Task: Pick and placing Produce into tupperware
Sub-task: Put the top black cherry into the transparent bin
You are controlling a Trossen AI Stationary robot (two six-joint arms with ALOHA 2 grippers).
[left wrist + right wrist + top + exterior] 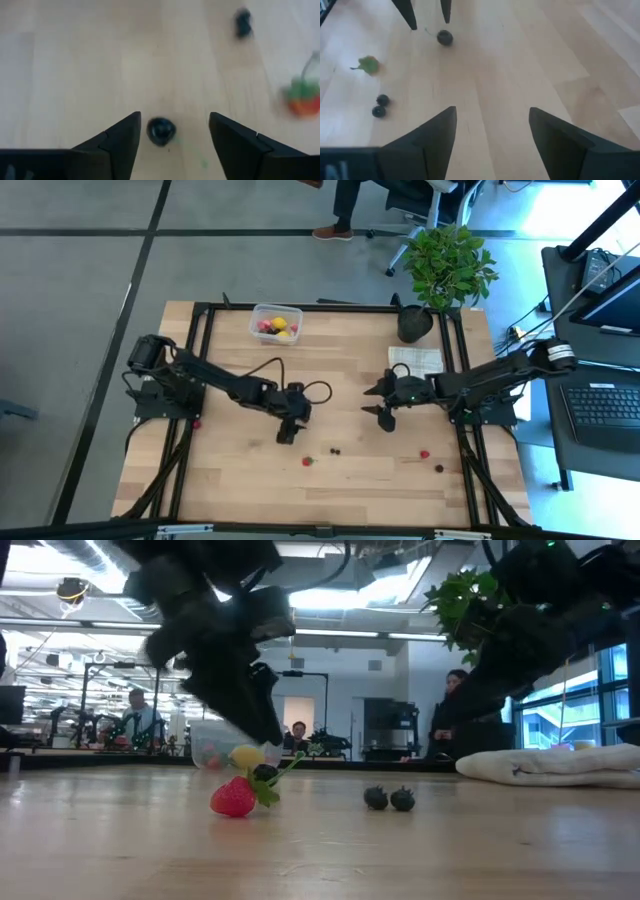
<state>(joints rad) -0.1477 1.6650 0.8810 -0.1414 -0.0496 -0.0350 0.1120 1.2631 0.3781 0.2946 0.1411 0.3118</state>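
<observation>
- High: my left gripper (287,436) low over table centre, tupperware (276,323) w/ produce at far edge; right gripper (385,402) waits mid-right.
- Low: strawberry (233,798) & 2 dark berries (388,799) on wood.
- L wrist: my fingers (121,138) spread, dark berry (160,131) between, not gripped.
- R wrist: jaws apart, holding nothing.

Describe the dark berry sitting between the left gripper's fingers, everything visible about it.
The dark berry is a small, round, glossy black-purple piece, plastic by its shine, lying on the bare wooden table. It sits in the gap of the open left gripper, nearer one finger, with no visible contact with either. The right wrist view shows it just beyond those fingertips. A pair of dark berries and a red strawberry lie apart from it.
</observation>
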